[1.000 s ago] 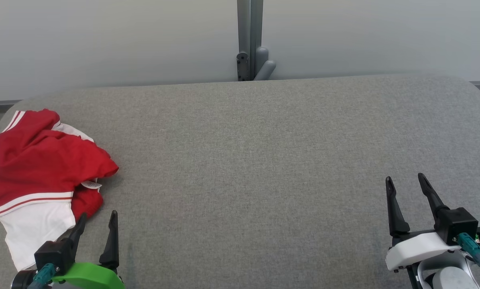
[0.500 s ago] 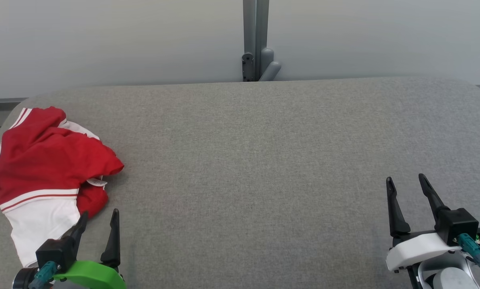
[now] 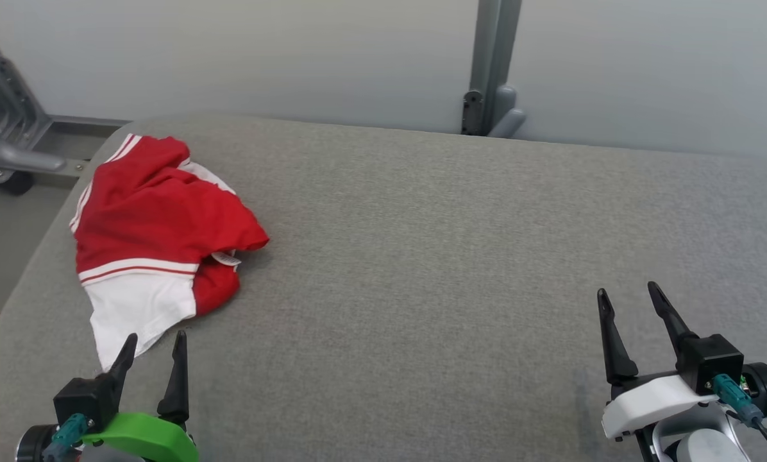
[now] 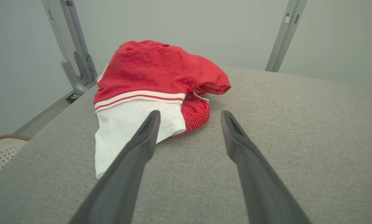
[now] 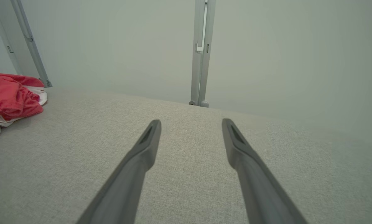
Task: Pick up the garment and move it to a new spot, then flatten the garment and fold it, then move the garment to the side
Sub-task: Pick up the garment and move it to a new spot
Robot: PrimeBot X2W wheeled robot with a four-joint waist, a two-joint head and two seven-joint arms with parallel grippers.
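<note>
Both jaws wide apart, empty; garment just beyond left gripper, well apart from right gripper

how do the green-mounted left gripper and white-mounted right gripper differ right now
The left gripper sits on a green mount, the right gripper on a white mount. The left gripper points at the near white edge of the crumpled red and white garment; the right gripper is far from it, over the bare grey fabric surface. Both stand open and hold nothing.
</note>
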